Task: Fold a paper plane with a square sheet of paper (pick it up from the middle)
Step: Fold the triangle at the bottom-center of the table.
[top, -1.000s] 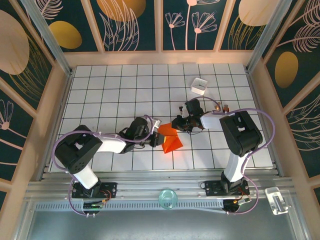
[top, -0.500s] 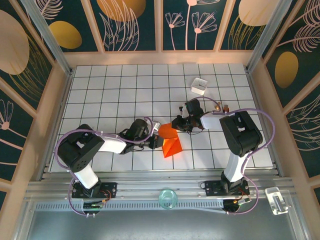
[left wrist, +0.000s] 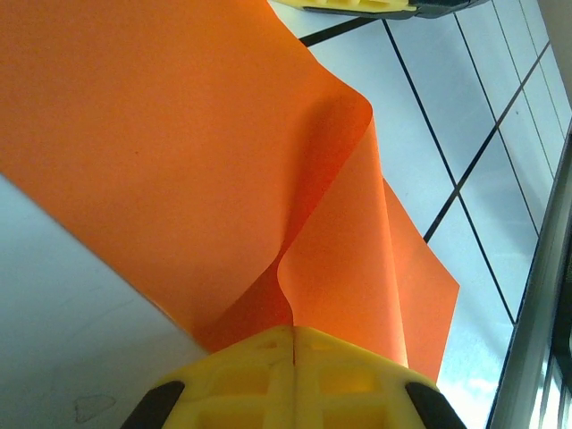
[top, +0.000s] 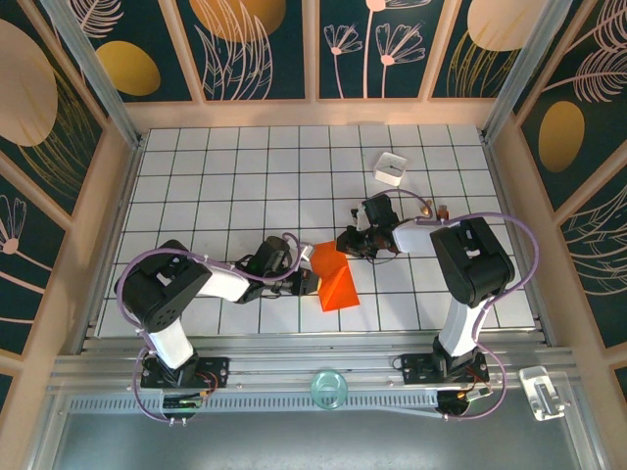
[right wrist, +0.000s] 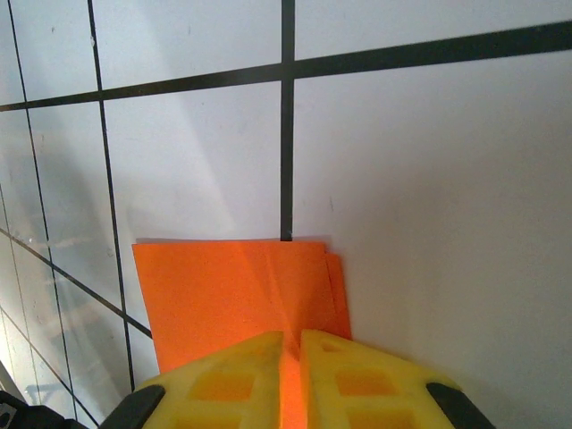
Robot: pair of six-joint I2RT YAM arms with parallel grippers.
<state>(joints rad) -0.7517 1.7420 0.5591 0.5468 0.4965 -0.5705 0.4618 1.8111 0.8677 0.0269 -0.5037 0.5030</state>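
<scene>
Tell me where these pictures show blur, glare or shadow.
Top external: even light, sharp; the square sheet of paper looks saturated. Left wrist: left gripper slightly soft, glare on the table lower right. Right wrist: right gripper soft, faint shadows on the table.

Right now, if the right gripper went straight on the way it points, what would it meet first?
The right gripper is shut on the folded bright orange paper sheet. Straight ahead, past that sheet's far edge, lies the white gridded tabletop; it would likely meet that first, though depth is unclear.
</scene>
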